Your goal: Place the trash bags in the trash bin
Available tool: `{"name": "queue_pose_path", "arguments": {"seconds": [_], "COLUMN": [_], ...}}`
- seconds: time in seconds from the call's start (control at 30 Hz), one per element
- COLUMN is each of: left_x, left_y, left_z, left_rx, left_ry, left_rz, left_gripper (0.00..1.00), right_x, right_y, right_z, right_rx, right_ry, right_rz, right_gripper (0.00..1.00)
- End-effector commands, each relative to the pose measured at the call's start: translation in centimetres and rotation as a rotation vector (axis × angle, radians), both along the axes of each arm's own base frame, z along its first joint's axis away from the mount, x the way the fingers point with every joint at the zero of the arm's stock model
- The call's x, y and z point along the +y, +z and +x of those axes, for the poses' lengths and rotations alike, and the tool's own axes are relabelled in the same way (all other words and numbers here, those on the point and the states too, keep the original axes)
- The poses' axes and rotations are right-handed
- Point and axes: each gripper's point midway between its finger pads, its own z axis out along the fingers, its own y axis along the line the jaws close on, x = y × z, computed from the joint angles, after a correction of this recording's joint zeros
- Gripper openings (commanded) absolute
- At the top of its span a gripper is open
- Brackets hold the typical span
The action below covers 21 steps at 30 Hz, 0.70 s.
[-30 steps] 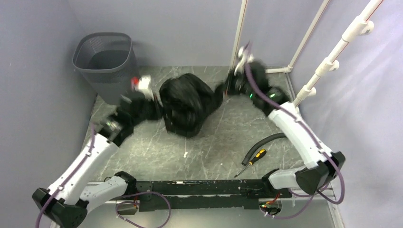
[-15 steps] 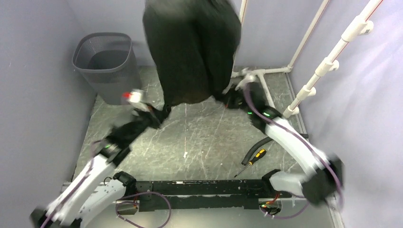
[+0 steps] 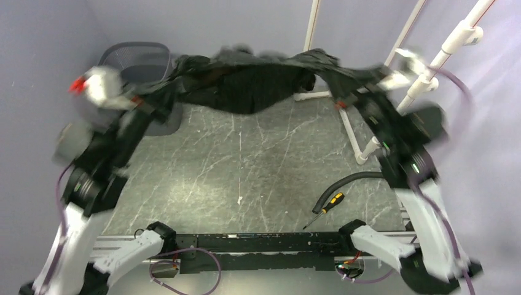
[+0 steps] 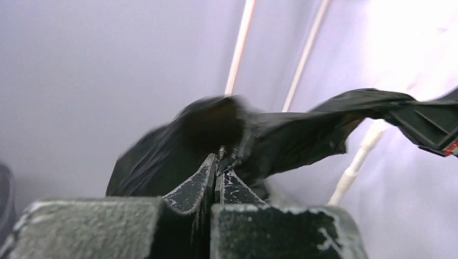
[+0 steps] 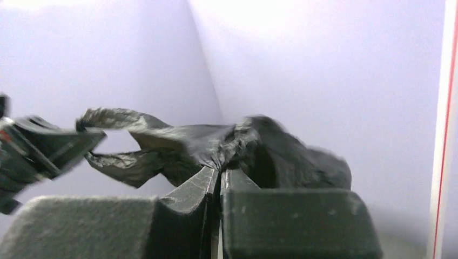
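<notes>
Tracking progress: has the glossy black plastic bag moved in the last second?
Yes. The black bag moved from mid-table toward the back, stretched, its left end by the grey mesh wastebasket.

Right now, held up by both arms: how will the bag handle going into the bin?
The bag is likely very floppy: it sags in the middle between the two grips. Probably light: thin pinches by the left fingers and right fingers carry it. The glossy film may slip, and loose folds could snag the bin rim.
</notes>
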Motion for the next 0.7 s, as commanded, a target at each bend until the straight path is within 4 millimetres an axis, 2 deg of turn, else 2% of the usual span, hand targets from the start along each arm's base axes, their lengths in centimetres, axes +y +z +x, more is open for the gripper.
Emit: {"name": "queue_pose_path", "arguments": {"seconds": [0.0,0.03,0.07,0.1,0.13,0.17,0.2,0.23,0.27,0.3,0.33,0.4,0.47,0.5,0.53,0.6,0.67], "left_x": [1.3,1.4,0.9,0.3,0.0,-0.4,-0.8,-1.0,-1.1,-1.4,-1.1,-0.1,1.0,1.4,1.4,1.3,1.1], "left_y": [-2.0,-5.7,-10.8,-16.6,-23.5,-29.7,-34.4,-37.7,-38.9,-38.7,-37.7,-34.6,-30.7,-28.1,-26.6,-24.4,-23.0], "left_z": [-3.6,-2.8,-1.8,-1.0,-0.2,-0.7,-1.3,-2.2,-2.7,-2.7,-2.2,-1.1,0.1,0.5,0.6,0.4,-0.1], "left_rx": [-0.153,-0.060,0.084,0.253,0.471,0.686,0.831,0.957,1.018,1.014,0.978,0.877,0.769,0.706,0.676,0.638,0.610], "left_ry": [-0.022,-0.006,-0.004,-0.009,0.024,0.031,0.027,0.033,0.039,0.022,0.040,0.092,0.146,0.156,0.154,0.134,0.106], "left_rz": [-0.002,-0.005,0.009,0.032,0.029,0.032,0.050,0.048,0.048,0.041,0.036,0.041,0.057,0.067,0.072,0.076,0.062], "left_gripper": [0.02,0.02,0.02,0.02,0.02,0.02,0.02,0.02,0.02,0.02,0.02,0.03,0.03,0.02,0.03,0.02,0.02], "right_x": [-0.8,-0.8,-0.9,-1.7,-2.7,-2.5,-1.9,-1.3,-0.2,0.3,0.7,1.0,1.1,1.2,1.4,1.4,1.4], "right_y": [-5.5,-11.0,-17.5,-24.8,-32.5,-37.6,-41.2,-43.0,-42.9,-41.6,-39.3,-33.8,-27.6,-24.5,-22.7,-20.6,-20.3], "right_z": [-0.8,1.1,2.8,4.0,3.8,3.3,2.1,1.3,1.1,1.4,1.9,2.7,2.8,2.8,2.4,1.6,0.8], "right_rx": [-0.019,0.122,0.306,0.525,0.775,0.924,1.048,1.117,1.122,1.081,1.012,0.856,0.692,0.617,0.572,0.525,0.518], "right_ry": [-0.028,-0.071,-0.118,-0.201,-0.271,-0.261,-0.210,-0.171,-0.113,-0.090,-0.080,-0.068,-0.041,-0.027,-0.001,0.024,0.045], "right_rz": [-0.024,-0.085,-0.145,-0.211,-0.297,-0.356,-0.400,-0.416,-0.395,-0.361,-0.319,-0.234,-0.193,-0.171,-0.157,-0.138,-0.114], "right_gripper": [0.06,0.05,0.03,0.00,0.00,0.00,0.00,0.00,0.00,0.00,0.00,0.00,0.00,0.00,0.00,0.00,0.01]}}
